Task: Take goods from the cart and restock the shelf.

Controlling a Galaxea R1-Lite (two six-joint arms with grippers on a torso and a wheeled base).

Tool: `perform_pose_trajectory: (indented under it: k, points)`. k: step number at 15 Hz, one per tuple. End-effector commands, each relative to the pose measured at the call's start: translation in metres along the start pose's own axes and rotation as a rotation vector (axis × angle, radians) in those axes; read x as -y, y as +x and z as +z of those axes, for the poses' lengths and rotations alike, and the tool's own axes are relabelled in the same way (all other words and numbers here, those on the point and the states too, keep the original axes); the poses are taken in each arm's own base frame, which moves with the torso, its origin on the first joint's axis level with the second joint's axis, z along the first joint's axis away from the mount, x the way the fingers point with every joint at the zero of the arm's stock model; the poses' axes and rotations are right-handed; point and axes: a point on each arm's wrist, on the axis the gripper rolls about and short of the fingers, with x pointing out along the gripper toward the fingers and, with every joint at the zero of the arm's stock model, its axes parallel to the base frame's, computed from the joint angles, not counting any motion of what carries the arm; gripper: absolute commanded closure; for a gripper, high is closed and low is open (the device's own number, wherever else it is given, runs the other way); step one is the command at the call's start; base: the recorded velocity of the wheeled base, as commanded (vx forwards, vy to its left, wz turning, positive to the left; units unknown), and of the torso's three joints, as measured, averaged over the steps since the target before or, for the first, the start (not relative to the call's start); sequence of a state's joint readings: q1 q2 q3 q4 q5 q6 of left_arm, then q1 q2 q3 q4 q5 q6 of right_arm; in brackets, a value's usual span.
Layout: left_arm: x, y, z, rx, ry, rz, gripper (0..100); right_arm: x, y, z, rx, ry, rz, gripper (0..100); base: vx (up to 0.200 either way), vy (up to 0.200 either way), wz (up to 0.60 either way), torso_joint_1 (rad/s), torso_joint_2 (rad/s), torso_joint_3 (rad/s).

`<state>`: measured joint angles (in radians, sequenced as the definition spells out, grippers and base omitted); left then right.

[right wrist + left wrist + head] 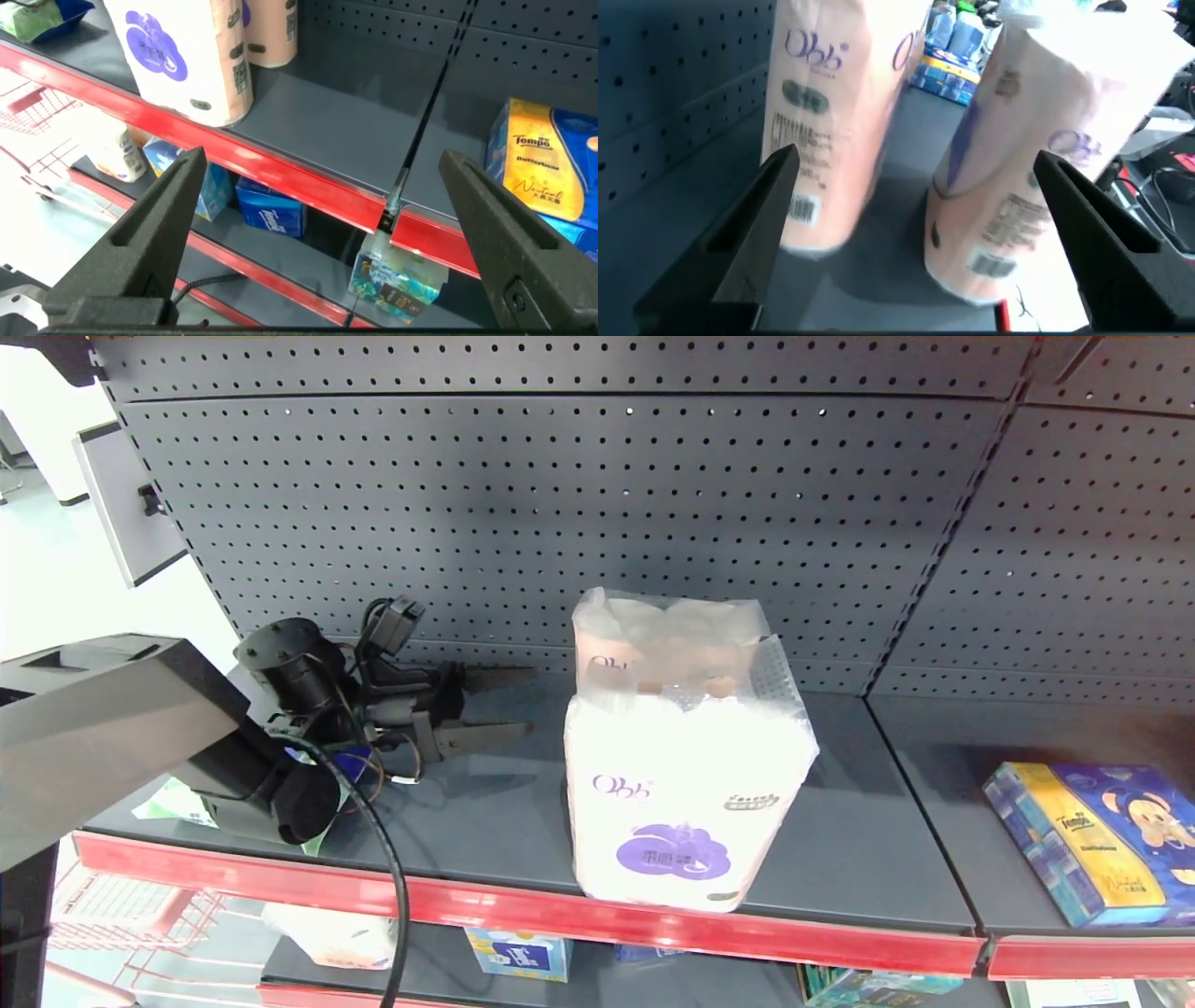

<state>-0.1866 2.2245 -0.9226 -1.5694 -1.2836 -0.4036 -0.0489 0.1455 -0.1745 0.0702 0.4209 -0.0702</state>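
Two paper packs stand on the shelf, and both grippers are empty.

The white pack [686, 793] stands upright at the near edge of the shelf [868, 840], just behind its red front strip. The pink pack [667, 649] stands upright right behind it, nearer to the perforated back wall. In the left wrist view there seems to be a narrow gap between their bases, but I cannot tell this for sure. The left gripper [527, 702] hangs low over the shelf, to the left of the packs. Its jaws are spread, point toward the packs and touch nothing. The right gripper [322, 161] is in front of the shelf, its jaws also spread wide and holding nothing. A blue and yellow box [1102, 840] lies on the right section of the shelf, well apart from the packs. The red wire cart [121, 915] is at the lower left, below the shelf.
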Motion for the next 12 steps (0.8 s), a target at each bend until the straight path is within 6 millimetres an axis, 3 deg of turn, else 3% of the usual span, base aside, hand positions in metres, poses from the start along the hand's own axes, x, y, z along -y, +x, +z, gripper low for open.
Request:
perform_pose_trajectory:
  k: [1, 4, 10, 12]
  points:
    - [0.012, -0.009, 0.004, -0.002, 0.004, 0.016, 0, 0.000, 0.000, -0.001, -0.004, 0.002, 0.000, 0, 0.000, 0.000, 0.00, 0.000, 0.00, 0.000]
    - [0.034, -0.017, 0.008, -0.006, 0.002, 0.032, 0, 0.000, 0.001, -0.004, -0.013, 0.005, 0.000, 0, 0.000, 0.000, 0.00, 0.000, 0.00, 0.000]
    - [0.113, -0.053, 0.034, 0.020, 0.015, 0.141, 0, 0.001, 0.001, -0.003, -0.015, 0.006, -0.006, 0, 0.000, 0.000, 0.00, 0.000, 0.00, 0.000]
    - [0.121, -0.067, 0.041, 0.032, 0.036, 0.191, 0, 0.000, 0.000, -0.001, -0.004, 0.001, -0.017, 0, 0.000, 0.000, 0.00, 0.000, 0.00, 0.000]
